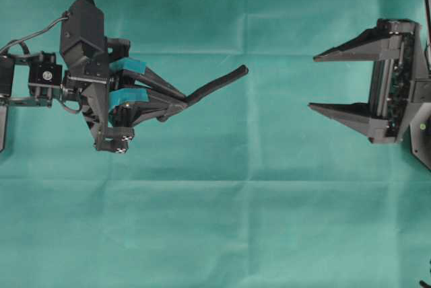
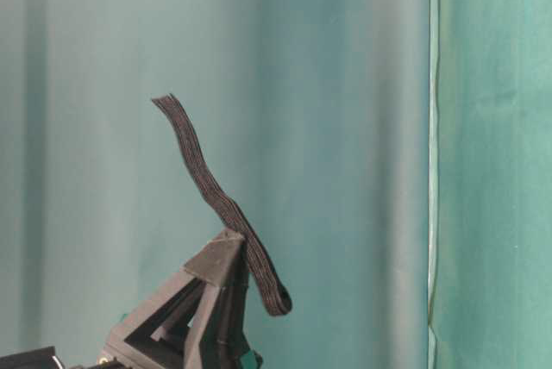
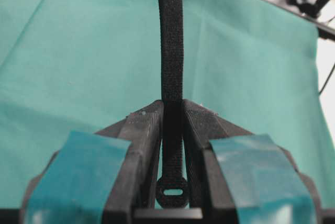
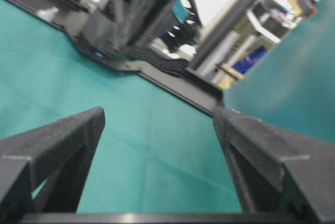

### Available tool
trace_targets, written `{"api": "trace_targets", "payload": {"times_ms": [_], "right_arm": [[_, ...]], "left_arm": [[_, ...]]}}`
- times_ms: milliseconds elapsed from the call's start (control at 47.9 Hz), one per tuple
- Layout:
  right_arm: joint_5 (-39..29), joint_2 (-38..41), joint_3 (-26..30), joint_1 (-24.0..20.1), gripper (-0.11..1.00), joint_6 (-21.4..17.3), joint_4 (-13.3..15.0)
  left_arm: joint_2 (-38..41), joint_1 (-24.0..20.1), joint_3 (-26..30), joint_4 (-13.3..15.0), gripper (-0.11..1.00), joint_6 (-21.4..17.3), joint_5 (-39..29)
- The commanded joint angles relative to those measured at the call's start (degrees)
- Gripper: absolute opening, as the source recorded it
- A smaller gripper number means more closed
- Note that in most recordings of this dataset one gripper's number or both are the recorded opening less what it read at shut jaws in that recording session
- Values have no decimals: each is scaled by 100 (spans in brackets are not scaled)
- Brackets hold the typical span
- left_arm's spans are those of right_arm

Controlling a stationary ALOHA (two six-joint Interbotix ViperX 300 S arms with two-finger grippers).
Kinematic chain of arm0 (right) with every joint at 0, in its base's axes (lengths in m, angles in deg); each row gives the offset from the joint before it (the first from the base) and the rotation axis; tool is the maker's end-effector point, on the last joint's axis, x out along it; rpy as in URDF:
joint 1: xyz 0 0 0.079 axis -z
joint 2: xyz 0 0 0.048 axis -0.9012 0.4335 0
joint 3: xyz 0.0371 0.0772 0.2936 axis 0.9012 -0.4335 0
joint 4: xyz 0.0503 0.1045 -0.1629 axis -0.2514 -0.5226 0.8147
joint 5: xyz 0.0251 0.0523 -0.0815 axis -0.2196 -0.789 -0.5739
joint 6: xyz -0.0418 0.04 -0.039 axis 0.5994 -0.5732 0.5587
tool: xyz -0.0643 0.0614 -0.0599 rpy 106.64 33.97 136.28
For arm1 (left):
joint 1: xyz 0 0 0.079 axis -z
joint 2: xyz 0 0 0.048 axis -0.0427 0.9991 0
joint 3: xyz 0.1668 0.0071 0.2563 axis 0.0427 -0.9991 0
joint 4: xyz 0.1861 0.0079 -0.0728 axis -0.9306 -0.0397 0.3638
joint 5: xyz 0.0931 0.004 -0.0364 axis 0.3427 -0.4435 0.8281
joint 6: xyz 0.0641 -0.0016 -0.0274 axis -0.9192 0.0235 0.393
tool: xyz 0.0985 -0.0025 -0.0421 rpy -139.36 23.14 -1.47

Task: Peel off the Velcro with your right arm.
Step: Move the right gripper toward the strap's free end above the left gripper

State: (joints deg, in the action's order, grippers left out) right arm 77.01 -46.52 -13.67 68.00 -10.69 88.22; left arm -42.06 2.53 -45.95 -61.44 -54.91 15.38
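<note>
The Velcro (image 1: 219,82) is a thin black strip sticking out rightward and upward from my left gripper (image 1: 183,102), which is shut on its lower part. In the left wrist view the Velcro (image 3: 170,46) runs up from between the closed fingers, its rounded loop end (image 3: 171,191) behind the tips. From table level the Velcro (image 2: 207,184) curves upward above the left gripper (image 2: 231,244). My right gripper (image 1: 312,81), all black, stands open at the right, well apart from the strip's free end. In the right wrist view, the right gripper (image 4: 159,116) has only green cloth between its fingers.
Green cloth (image 1: 222,221) covers the whole table and rises as a backdrop (image 2: 345,128). Black frame rails and the left arm (image 4: 136,14) show blurred beyond the cloth's far edge in the right wrist view.
</note>
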Motion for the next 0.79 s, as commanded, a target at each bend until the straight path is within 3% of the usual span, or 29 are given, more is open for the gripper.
{"api": "trace_targets", "payload": {"times_ms": [0,521,772], "right_arm": [[211,193,193,132,62,132,0],[1477,1644,606,246,62,1125,-26],[1934,2057,738,246,62,1327,-26]], "left_arm": [[-88,18,62,18,10,88,62],[-97,18,-167,18,10,896,659],[-97,18,-237,18,10,1002,773]]}}
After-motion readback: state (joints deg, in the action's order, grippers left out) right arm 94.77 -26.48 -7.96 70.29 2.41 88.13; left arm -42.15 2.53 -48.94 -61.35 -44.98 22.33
